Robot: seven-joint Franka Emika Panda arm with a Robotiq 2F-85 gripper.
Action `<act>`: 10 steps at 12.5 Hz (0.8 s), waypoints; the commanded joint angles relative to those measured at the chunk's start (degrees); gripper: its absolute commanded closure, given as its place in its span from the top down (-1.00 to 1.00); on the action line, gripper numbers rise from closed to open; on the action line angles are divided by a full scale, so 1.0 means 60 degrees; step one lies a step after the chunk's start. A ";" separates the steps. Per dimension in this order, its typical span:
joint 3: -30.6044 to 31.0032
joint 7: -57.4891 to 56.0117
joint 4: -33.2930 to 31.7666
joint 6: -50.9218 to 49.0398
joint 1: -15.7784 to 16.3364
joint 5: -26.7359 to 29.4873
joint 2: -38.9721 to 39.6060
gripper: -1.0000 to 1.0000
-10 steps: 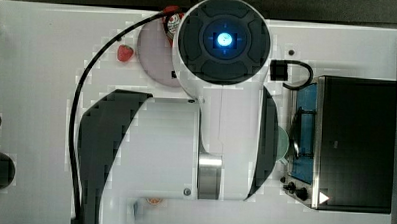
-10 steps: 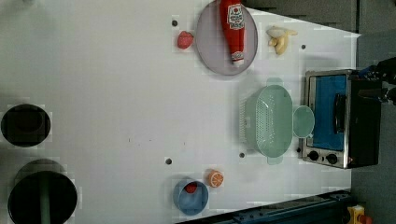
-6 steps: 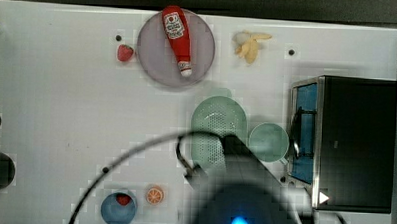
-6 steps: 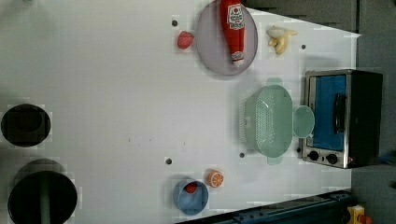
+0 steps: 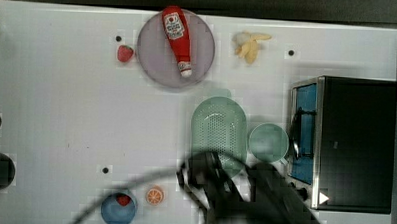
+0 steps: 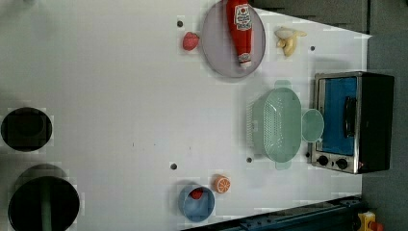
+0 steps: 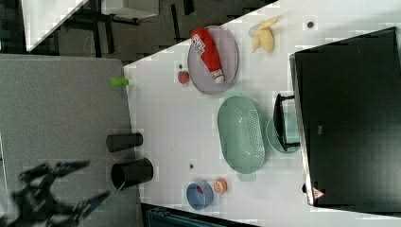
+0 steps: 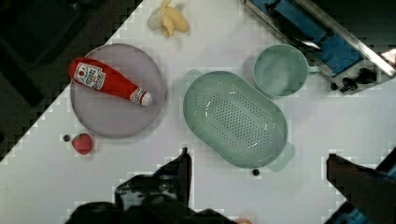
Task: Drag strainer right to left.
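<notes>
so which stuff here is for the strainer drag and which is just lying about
For the job:
strainer
gripper, open, above the table

Lying about:
cup
toaster oven
plate
ketchup bottle
banana
strawberry
blue bowl
orange half

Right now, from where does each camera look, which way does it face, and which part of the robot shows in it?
Top view: overhead, facing down on the white table; blurred dark arm at the bottom edge.
Left view: high, looking down on the strainer beside the toaster oven.
Right view: high, slanted across the table.
Wrist view: on the arm, looking down; open gripper fingers frame the strainer.
All four share the strainer, cup and ketchup bottle.
</notes>
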 commanded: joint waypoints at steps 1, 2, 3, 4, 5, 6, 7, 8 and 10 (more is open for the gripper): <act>0.0095 0.1157 -0.2101 0.0998 0.0066 -0.0012 0.2037 1.00; 0.0118 0.1656 -0.2461 0.1768 0.0066 -0.0012 0.2431 1.00; 0.0137 0.2262 -0.2814 0.2619 0.0068 -0.0012 0.2870 1.00; 0.0139 0.2932 -0.3130 0.3495 0.0067 -0.0012 0.3337 1.00; 0.0132 0.3577 -0.3387 0.4397 0.0062 -0.0012 0.3823 1.00; 0.0124 0.4149 -0.3586 0.5264 0.0057 -0.0012 0.4317 1.00; 0.0124 0.4647 -0.3735 0.6056 0.0058 -0.0012 0.4810 1.00; 0.0122 0.5064 -0.3825 0.6748 0.0056 -0.0012 0.5276 1.00; 0.0122 0.6102 -0.3948 0.7764 0.0057 -0.0012 0.6085 1.00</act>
